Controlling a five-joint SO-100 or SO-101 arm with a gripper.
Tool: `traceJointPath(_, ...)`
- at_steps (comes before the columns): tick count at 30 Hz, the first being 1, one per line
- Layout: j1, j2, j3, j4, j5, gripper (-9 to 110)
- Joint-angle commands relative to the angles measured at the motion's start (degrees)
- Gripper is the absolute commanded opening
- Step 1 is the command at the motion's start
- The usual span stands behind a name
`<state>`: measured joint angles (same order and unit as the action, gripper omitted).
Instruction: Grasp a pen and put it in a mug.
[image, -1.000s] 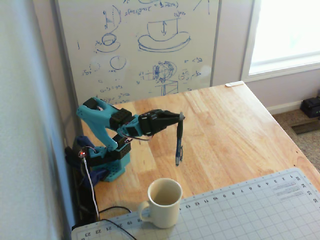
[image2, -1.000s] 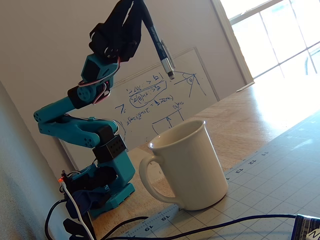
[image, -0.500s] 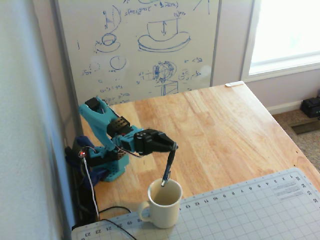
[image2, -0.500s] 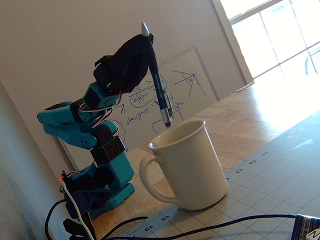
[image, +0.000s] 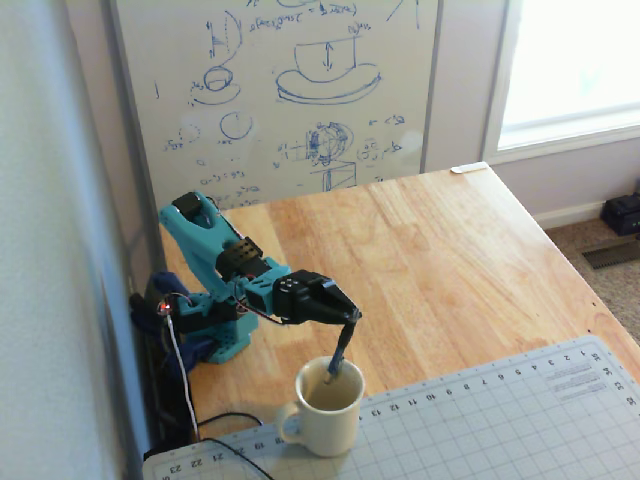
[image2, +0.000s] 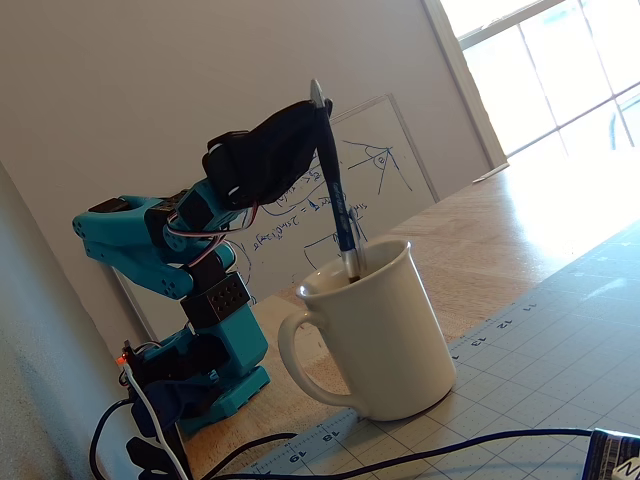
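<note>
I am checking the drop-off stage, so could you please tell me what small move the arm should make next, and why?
Probably open the black gripper and let go. It pinches the top of the slim dark blue pen, whose silvery tip already sits below the rim inside the cream ceramic mug. In both fixed views the pen leans only slightly, so it should drop against the mug's wall.

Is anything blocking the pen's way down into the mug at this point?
Nothing visible does. The slim dark blue-black pen is held at its top end by the black gripper, and its silvery tip already sits inside the rim of the cream-white ceramic mug. The mug's opening looks free of other objects in both fixed views.
</note>
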<state>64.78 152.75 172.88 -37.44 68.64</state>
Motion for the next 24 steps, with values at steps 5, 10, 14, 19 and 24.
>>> traceJointPath(5, 0.18, 0.44, -1.76, -1.67, -0.88, 18)
traceJointPath(10, -1.23, 1.49, -6.77, -0.97, -9.84, 14)
traceJointPath(14, -5.71, 1.76, -10.90, -0.35, -21.18, 11)
traceJointPath(19, -14.59, 2.46, -15.47, 10.20, -36.12, 10)
traceJointPath(24, -24.43, 2.55, -21.53, 27.51, -50.01, 10)
